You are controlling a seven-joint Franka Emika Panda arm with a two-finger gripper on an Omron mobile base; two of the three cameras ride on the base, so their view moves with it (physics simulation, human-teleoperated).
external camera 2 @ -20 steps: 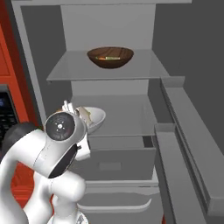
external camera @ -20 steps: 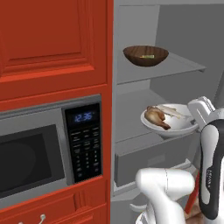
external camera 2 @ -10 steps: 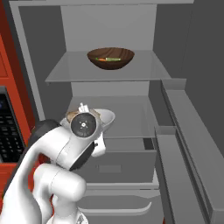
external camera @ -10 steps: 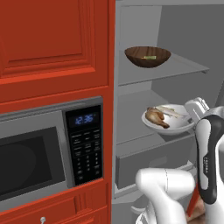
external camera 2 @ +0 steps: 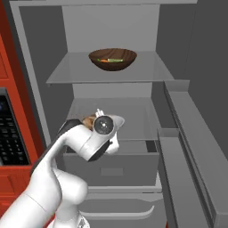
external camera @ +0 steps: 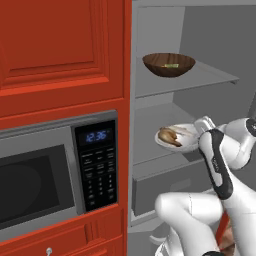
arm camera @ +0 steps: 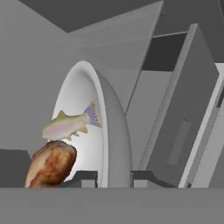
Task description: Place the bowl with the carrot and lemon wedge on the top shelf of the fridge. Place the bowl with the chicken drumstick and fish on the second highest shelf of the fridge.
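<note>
The brown wooden bowl stands on the top shelf with the carrot and the lemon wedge inside. My gripper is shut on the rim of the white bowl, one dark tip on each side of its wall. In it lie the chicken drumstick and the fish. This bowl is low over the second highest shelf; contact cannot be judged. In the right base view my arm hides most of it.
A red cabinet wall with a microwave stands to the left of the fridge. The open fridge door with its bins runs along the right. A drawer sits below the second shelf.
My gripper has carried the white bowl further into the fridge over the second shelf. The brown bowl has stayed in place.
</note>
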